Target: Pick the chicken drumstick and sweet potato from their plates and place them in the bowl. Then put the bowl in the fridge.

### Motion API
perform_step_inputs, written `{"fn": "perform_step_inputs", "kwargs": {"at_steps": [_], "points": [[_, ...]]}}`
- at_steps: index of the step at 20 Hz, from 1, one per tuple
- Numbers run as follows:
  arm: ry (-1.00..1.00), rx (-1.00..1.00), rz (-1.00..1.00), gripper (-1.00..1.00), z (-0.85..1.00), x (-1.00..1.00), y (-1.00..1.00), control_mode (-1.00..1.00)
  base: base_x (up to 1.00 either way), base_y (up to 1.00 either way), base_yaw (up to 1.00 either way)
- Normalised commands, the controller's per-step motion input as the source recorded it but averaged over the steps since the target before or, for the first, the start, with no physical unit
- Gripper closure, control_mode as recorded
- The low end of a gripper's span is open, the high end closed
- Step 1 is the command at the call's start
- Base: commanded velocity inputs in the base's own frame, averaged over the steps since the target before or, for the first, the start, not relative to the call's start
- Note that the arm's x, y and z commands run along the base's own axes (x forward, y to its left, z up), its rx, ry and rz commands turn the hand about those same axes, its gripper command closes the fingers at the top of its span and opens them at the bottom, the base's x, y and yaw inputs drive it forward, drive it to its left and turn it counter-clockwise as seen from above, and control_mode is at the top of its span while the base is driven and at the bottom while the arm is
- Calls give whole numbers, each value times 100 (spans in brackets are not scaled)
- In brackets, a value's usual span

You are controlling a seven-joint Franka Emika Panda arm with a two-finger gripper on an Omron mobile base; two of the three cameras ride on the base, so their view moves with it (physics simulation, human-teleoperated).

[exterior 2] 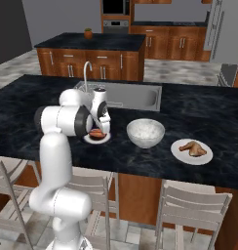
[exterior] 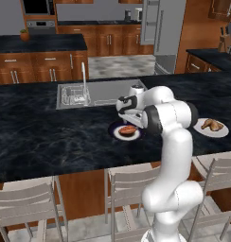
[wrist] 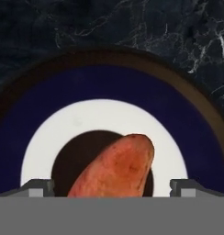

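- Gripper (wrist: 112,186) directly above the sweet potato (wrist: 114,167), pointing down at it; jaws spread wide, one fingertip on each side, nothing held.
- Sweet potato lies on the dark-rimmed plate (exterior: 115,133), white ring around a dark centre, on the black marble counter (exterior: 41,132) in front of the sink (exterior: 96,92).
- Right base view: bowl (exterior 2: 146,132) sits just right of that plate, apart from it, looks empty.
- Chicken drumstick (exterior 2: 194,148) on a separate white plate (exterior 2: 182,154), further right along the counter, near the front edge.
- Fridge (exterior: 157,28) stands across the floor behind the island, doors look shut.
- Stools (exterior: 27,203) line the near side of the counter.
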Motion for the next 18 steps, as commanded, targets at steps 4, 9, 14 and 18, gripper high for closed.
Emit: {"fn": "perform_step_inputs", "kwargs": {"at_steps": [4,9,14,18], "points": [[7,1,-2,-100,-13,-4,1,-100,0,0,0],[9,0,-5,-100,-12,-2,2,-100,0,0,0],[8,0,-4,-100,-17,0,8,-100,0,0,0],[6,0,-4,-100,-17,0,12,-100,0,0,0]]}}
